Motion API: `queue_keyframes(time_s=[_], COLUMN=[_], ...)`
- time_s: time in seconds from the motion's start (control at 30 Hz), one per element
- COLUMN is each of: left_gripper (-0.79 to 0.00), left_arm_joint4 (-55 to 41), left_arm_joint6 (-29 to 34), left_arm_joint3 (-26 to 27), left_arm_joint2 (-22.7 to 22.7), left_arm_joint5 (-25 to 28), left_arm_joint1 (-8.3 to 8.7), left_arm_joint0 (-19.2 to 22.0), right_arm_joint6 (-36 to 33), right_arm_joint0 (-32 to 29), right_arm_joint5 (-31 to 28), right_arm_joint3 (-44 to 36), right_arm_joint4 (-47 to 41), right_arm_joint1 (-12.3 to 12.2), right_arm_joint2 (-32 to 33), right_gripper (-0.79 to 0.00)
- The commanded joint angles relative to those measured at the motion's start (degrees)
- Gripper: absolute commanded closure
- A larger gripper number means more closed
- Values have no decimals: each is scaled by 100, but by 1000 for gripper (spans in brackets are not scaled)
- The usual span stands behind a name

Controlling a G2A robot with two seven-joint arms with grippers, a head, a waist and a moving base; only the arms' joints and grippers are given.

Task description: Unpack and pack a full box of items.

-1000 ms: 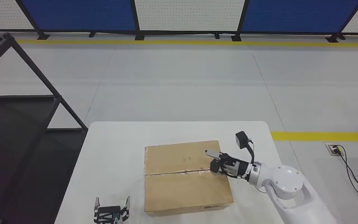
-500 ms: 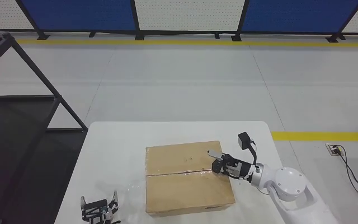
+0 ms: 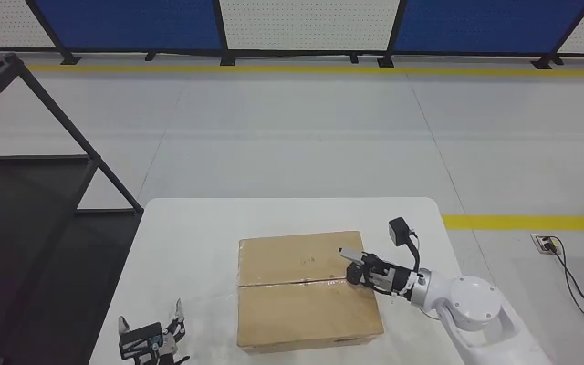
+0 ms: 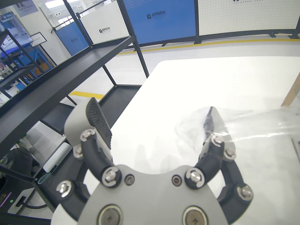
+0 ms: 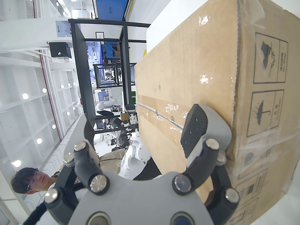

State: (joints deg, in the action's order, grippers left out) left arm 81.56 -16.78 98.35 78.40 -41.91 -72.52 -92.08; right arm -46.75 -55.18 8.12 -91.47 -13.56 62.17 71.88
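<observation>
Box (image 3: 297, 297) is rectangular, smooth brown cardboard.

Bright, even overhead light fills the hall. In the top view the pale floor (image 3: 292, 137) and white table (image 3: 182, 255) are lit flat, with shadows around the cardboard box (image 3: 306, 292) soft and faint. In the left wrist view the same table burns out to near pure white, and a strip of clear film (image 4: 246, 120) carries streaks of glare. In the right wrist view, rows of round ceiling lamps (image 5: 24, 95) glow, the tape (image 5: 159, 111) on the box glints in small hot spots, and the black rack (image 5: 79, 71) bows toward the edge in wide-angle distortion.
</observation>
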Motion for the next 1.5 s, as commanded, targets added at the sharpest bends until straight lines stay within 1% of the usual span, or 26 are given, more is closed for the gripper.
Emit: queue_keyframes(time_s=[0.0,0.13,0.3,0.53,0.7,0.87,1.03,1.3,1.47], left_gripper=[-785,-785,-785,-785,-785,-785,-785,-785,-785], left_arm_joint4=[-51,-89,-174,-145,101,461,762,1015,1222], left_arm_joint6=[-136,-408,-575,-465,-365,-202,-78,26,88], left_arm_joint3=[141,436,812,1134,1329,1416,1524,1791,1881], left_arm_joint2=[51,164,337,553,500,337,187,145,40], left_arm_joint5=[-66,-240,-364,-245,-159,-84,-120,-169,-140], left_arm_joint1=[-18,-54,-95,-132,-164,-200,-245,-308,-350], left_arm_joint0=[-107,-302,-474,-494,-460,-361,-271,-224,-154], right_arm_joint6=[9,20,29,24,26,18,-15,-40,-54], right_arm_joint0=[-11,-3,7,-14,-58,-129,-206,-297,-321], right_arm_joint5=[10,35,83,151,171,163,142,46,-8], right_arm_joint3=[-21,-45,-101,-232,-332,-418,-494,-480,-469], right_arm_joint4=[-6,11,47,119,179,231,282,274,273], right_arm_joint1=[1,4,6,0,-9,-23,-38,-53,-57], right_arm_joint2=[-8,-46,-81,-109,-107,-85,-62,-22,-23], right_gripper=[-785,-785,-785,-785,-785,-785,-785,-785,-785])
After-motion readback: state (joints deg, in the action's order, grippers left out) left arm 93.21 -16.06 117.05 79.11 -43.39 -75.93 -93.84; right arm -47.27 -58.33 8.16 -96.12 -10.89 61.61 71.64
